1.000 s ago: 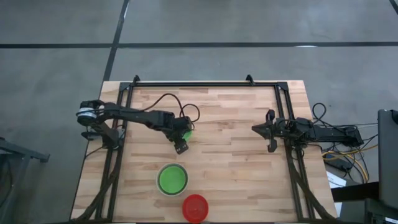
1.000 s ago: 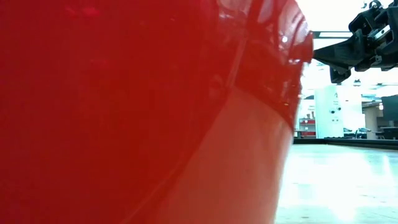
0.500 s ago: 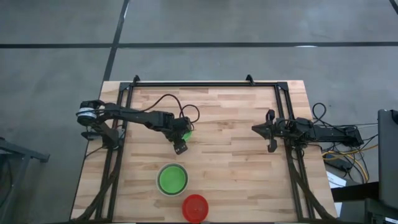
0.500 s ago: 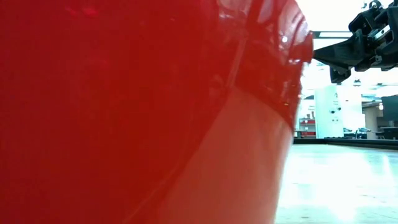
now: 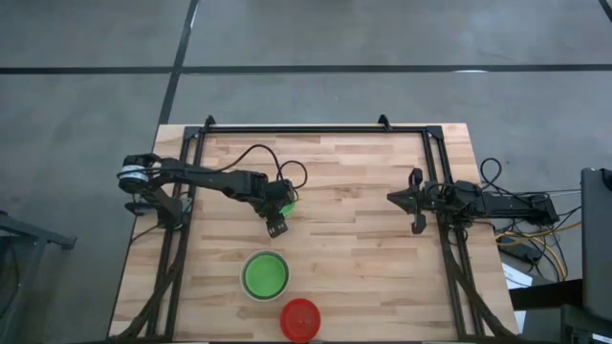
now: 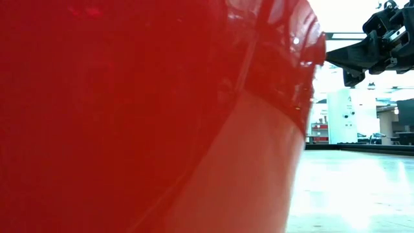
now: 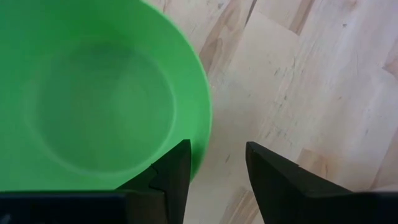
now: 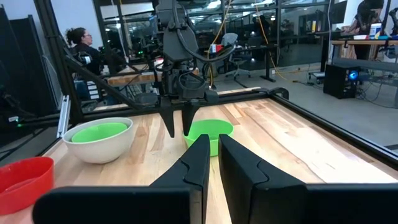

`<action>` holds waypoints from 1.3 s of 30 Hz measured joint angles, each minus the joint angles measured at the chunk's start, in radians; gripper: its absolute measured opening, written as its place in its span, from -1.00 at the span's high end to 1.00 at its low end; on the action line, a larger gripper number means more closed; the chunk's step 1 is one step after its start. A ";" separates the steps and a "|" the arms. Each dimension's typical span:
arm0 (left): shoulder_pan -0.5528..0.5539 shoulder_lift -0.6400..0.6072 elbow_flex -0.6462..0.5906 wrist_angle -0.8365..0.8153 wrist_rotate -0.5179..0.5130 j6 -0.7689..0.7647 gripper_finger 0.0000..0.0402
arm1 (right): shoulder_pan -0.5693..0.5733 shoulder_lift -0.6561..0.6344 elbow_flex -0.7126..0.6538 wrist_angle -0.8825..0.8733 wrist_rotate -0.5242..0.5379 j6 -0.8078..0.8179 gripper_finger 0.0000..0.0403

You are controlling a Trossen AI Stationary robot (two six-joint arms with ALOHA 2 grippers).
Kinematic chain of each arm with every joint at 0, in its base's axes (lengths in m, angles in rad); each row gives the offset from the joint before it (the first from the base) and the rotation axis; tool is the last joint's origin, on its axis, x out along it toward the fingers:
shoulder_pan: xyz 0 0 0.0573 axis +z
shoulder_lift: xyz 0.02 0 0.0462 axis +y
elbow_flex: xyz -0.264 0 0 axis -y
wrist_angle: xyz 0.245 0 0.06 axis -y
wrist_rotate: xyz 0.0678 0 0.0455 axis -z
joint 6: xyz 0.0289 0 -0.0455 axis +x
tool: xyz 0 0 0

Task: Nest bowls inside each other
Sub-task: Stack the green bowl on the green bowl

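Left gripper (image 5: pixel 277 222) hangs over the middle-left of the table (image 5: pixel 363 182), its fingers pointing down and spread, with a gap between them. One finger (image 7: pixel 173 180) stands just inside the rim of a lone green bowl (image 7: pixel 93 93), the other (image 7: pixel 273 186) outside it over bare wood, so the rim lies between them; whether either finger touches the bowl cannot be told. In the high view this green bowl (image 5: pixel 287 203) peeks out beside the gripper, mostly covered by it. The left arm reaches in from the table's left edge, stretched almost level, with its wrist bent downward over the bowl.

Nearer the front edge sits the white bowl (image 5: pixel 265 275) with a green bowl nested in it, and just beside that, at the very front, the red bowl (image 5: pixel 300 318), which fills most of the low view.

Right gripper (image 5: pixel 413 210) waits at the table's right side, held level and facing inward, its fingers (image 8: pixel 198 163) close together with a narrow slit between them, holding nothing.
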 joint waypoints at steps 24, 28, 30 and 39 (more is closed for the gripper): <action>0.000 0.000 -0.033 0.037 0.009 -0.011 0.86 | 0.000 0.000 0.000 0.000 0.000 0.000 0.83; 0.000 0.000 -0.032 0.044 0.013 -0.011 0.96 | 0.000 0.000 0.000 0.000 0.000 0.000 0.83; 0.000 0.000 -0.032 0.044 0.017 -0.011 0.95 | 0.000 0.000 0.000 0.000 0.000 0.000 0.83; 0.000 0.000 -0.031 0.044 0.026 -0.011 0.97 | 0.000 0.000 0.000 0.000 0.000 0.000 0.83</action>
